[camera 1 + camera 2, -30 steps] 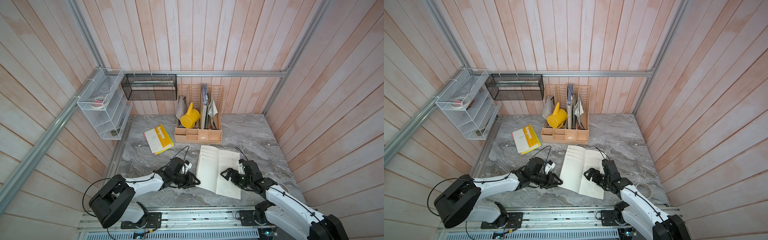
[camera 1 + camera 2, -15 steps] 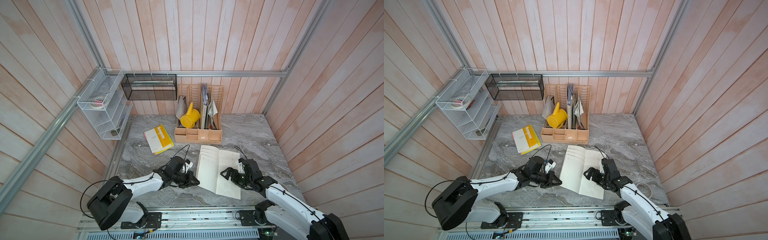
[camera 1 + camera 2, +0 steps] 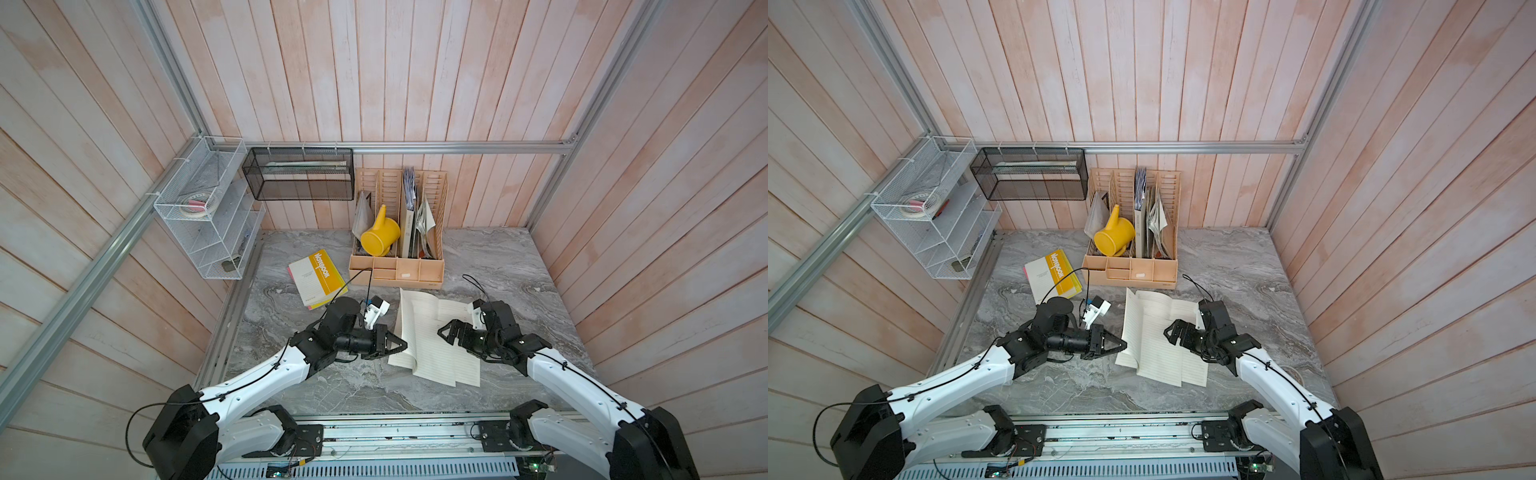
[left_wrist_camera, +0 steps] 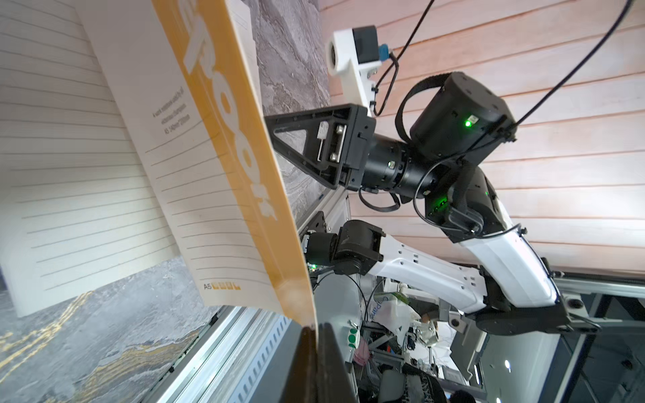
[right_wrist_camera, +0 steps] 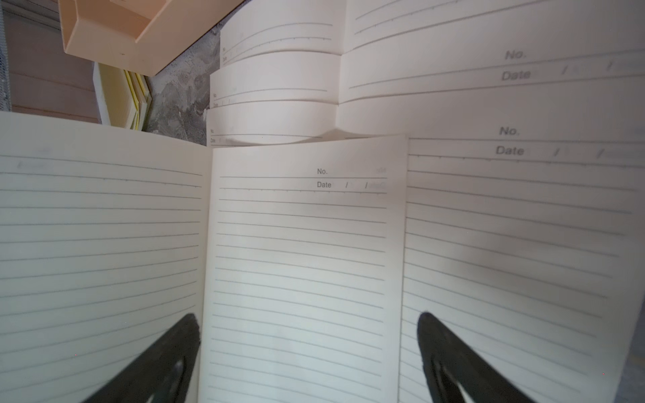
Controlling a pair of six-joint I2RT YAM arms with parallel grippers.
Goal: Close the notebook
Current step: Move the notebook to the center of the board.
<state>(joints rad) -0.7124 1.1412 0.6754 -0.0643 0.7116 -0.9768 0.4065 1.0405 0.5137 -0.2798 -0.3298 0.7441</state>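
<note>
The open notebook [image 3: 436,336] [image 3: 1158,336] lies on the marble table, lined pages up. My left gripper [image 3: 405,345] [image 3: 1124,345] sits at its left edge, shut on the cover. In the left wrist view the yellow-and-white cover [image 4: 223,146] is raised off the table, its corner pinched in the left gripper [image 4: 316,328]. My right gripper [image 3: 446,328] [image 3: 1171,328] hovers open over the right-hand pages. In the right wrist view the right gripper [image 5: 307,317] has its fingers spread above the lined pages [image 5: 300,226], holding nothing.
A closed yellow notebook [image 3: 318,276] lies at the back left of the table. Behind the open one stands a wooden organizer [image 3: 397,270] with a yellow watering can [image 3: 380,239]. A white wire shelf [image 3: 208,216] and a black mesh basket [image 3: 299,174] hang on the walls.
My left gripper has shut on the notebook's cover and lifted it. The right arm has barely moved.
</note>
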